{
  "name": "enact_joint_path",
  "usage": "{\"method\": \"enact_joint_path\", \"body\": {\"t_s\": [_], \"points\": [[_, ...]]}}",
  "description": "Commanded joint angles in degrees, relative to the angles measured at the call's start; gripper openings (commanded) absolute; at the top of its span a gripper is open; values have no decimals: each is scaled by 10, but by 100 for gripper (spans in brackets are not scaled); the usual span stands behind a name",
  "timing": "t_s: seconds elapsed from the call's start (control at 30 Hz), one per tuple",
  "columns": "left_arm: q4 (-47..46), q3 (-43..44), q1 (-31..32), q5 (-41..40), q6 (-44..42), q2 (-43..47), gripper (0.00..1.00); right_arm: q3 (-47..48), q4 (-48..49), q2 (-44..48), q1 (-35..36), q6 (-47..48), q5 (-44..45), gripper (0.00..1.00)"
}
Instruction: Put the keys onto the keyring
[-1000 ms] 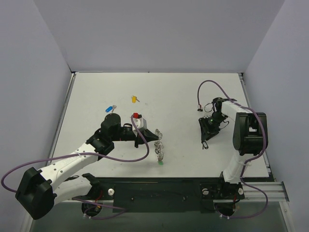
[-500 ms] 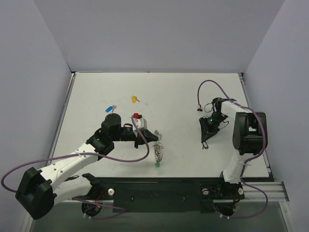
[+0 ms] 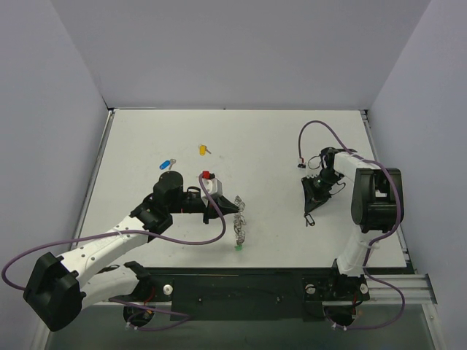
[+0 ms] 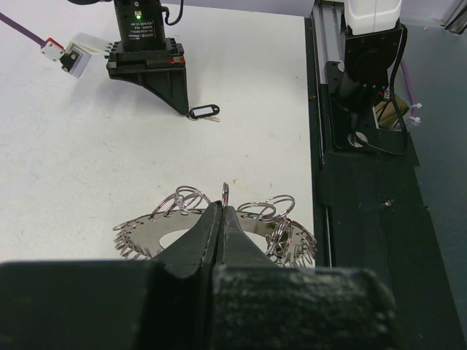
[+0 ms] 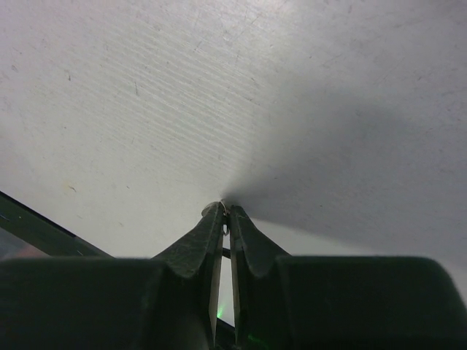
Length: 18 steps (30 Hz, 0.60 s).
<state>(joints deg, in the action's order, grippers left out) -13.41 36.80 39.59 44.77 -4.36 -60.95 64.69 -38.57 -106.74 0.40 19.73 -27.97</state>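
your left gripper [image 4: 221, 210] stays clamped on the keyring [image 4: 225, 192]; it and the green key [image 3: 238, 247] swung slightly toward the left edge, by the near edge. blue key [image 3: 168, 162] and yellow key [image 3: 203, 149] wait unthreaded toward the far-left corner. right gripper [image 5: 225, 209] closed.

white table [image 3: 277, 146] carries a blue key [image 3: 168, 162] and yellow key [image 3: 203, 149].

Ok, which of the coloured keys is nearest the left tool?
The green key, just past the left tool and the keyring it grips; the blue key and yellow key lie farther back.
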Motion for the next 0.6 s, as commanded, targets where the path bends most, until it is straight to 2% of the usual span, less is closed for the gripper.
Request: {"method": "enact_joint_path", "body": {"t_s": [0.0,0.13,0.33,0.57], "points": [[-20,35,-3,3,-11,9,0,15,-31,-4,-3,0,-9,4],[-20,37,-2,3,-11,8,0,15,-33,-4,-3,1,-9,4],[-19,37,-2,3,-12,8,0,16,-33,-3,-3,0,-9,10],[-17,37,-2,1,-14,9,0,18,-40,-4,-3,5,-9,11]]}}
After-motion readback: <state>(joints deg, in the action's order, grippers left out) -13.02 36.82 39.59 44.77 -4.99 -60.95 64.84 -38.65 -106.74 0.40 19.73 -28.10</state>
